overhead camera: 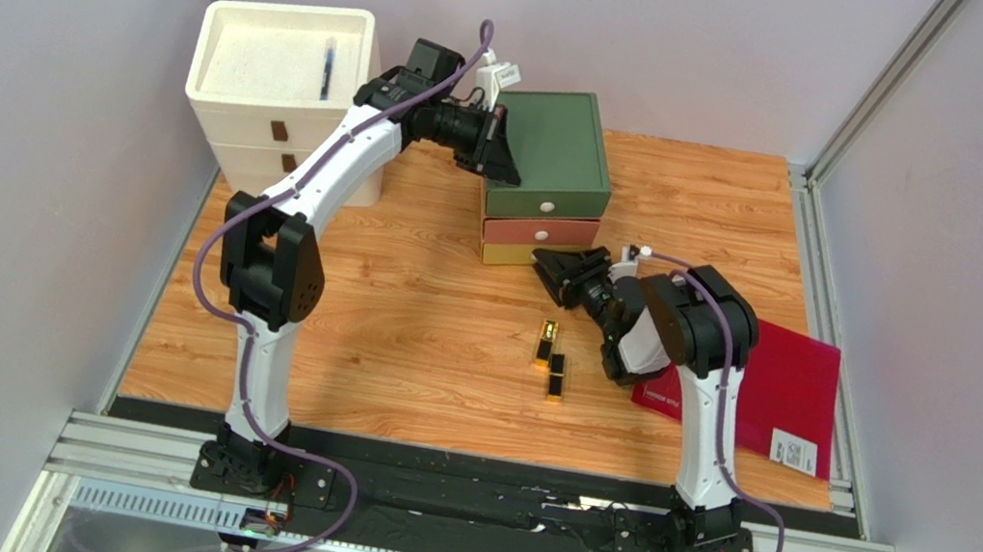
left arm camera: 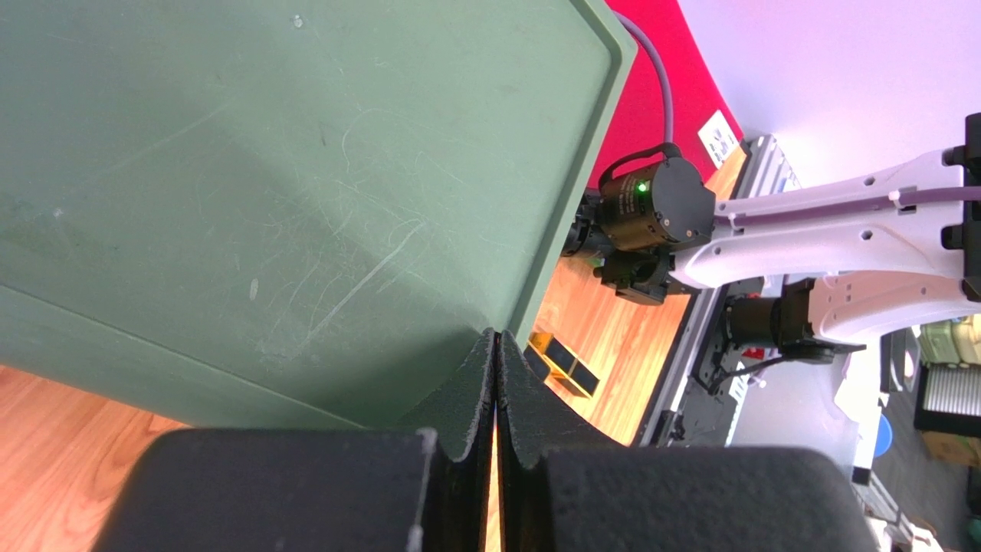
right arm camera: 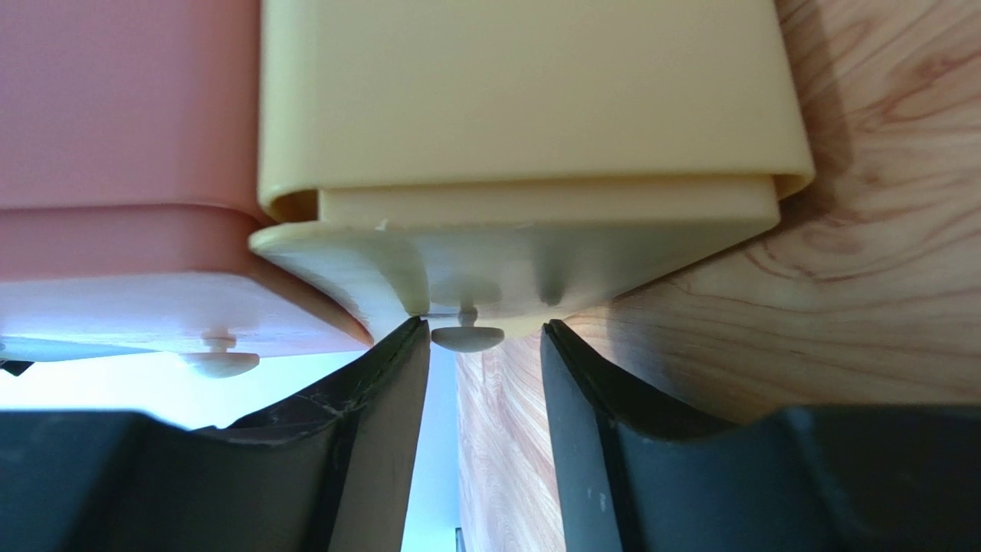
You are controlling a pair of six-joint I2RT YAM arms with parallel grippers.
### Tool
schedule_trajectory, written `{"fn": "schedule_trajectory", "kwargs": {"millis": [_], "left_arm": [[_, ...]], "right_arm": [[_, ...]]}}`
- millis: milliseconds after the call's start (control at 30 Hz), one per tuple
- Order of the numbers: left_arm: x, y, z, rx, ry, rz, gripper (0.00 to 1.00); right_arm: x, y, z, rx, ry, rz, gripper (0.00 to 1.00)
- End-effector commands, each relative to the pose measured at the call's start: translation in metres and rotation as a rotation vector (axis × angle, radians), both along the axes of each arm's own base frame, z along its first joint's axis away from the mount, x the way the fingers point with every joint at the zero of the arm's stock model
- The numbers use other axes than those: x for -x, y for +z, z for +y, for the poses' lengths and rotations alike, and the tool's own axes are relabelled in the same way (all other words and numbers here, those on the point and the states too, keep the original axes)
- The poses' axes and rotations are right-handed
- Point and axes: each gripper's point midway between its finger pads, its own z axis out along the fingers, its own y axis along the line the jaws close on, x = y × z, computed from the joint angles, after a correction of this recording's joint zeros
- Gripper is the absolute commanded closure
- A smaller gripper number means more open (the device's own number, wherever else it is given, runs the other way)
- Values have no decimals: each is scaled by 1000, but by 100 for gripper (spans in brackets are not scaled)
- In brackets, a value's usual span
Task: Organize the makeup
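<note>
Two black-and-gold cases [overhead camera: 557, 377] lie on the bare counter [overhead camera: 415, 338], one just beside the other, a little nearer the arm bases than the right fingers [overhead camera: 557, 269] and untouched by them; they are well apart from the left fingers [overhead camera: 495, 145]; each is a small dark block with a gold part. The top view shows both, while the left wrist view catches them [left arm camera: 564, 362] only past the corner of the green unit [left arm camera: 288, 173], with the red folder [left arm camera: 656, 69] beyond. The left fingers [left arm camera: 461, 403] are clenched together on nothing, at the green unit's edge. Only the right wrist view shows the right fingers [right arm camera: 380, 414] released, standing either side of the yellow drawer's [right arm camera: 518, 104] knob [right arm camera: 466, 337], a gap showing on one side; the pink drawer [right arm camera: 115, 115] sits beside it.
</note>
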Motion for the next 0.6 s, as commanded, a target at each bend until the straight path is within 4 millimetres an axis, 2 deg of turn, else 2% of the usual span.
{"fn": "schedule_trajectory", "kwargs": {"millis": [0, 167, 433, 567], "left_arm": [[27, -52, 17, -143, -4, 178, 100], [28, -51, 18, -146, -5, 181, 100], [26, -51, 18, -149, 0, 176, 100], [24, -48, 18, -147, 3, 173, 100]], "right_arm": [[-4, -29, -11, 46, -66, 39, 55], [-3, -31, -13, 20, -78, 32, 74], [-4, -18, -8, 3, -50, -1, 100], [2, -11, -7, -5, -29, -5, 100]]}}
